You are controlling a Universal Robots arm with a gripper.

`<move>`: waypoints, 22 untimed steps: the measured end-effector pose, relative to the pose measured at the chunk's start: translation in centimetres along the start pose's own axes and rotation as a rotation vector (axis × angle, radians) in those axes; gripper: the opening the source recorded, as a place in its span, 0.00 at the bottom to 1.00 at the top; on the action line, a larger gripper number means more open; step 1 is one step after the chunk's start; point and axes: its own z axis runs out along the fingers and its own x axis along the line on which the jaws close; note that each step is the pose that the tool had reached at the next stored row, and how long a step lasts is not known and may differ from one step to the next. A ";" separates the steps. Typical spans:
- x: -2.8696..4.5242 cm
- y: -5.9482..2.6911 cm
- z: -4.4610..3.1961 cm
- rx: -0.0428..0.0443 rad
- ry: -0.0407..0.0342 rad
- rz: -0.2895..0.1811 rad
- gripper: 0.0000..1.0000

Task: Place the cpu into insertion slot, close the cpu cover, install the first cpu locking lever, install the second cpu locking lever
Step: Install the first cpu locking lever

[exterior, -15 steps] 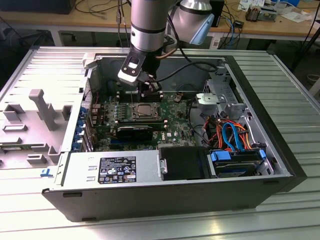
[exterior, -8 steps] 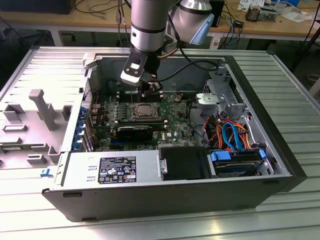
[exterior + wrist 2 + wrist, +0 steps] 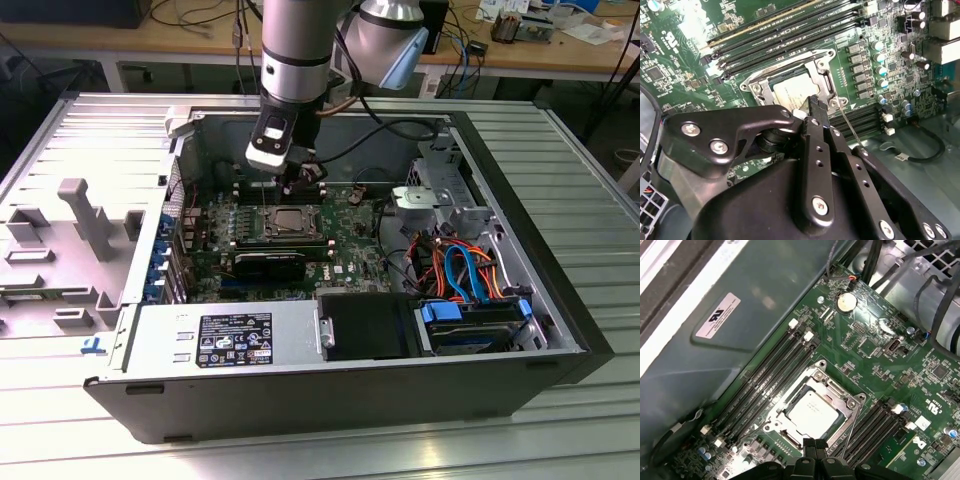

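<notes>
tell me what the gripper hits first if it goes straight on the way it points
Probably the cpu cover, at its frame edge nearest the gripper, the cpu just beyond; depth is unclear.

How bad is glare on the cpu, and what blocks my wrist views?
First wrist view: the cpu top shines pale, yet stands out from the cpu cover. Second wrist view: glare whitens the cpu, and the gripper body hides its near side. Exterior view: the cpu looks dull grey, no glare.
</notes>
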 end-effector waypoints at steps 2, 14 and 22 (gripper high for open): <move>0.00 0.00 0.00 0.0010 -0.0008 -0.019 0.11; 0.00 0.00 0.00 0.0055 -0.0039 -0.116 0.11; 0.00 0.00 0.00 0.0076 -0.0054 -0.163 0.11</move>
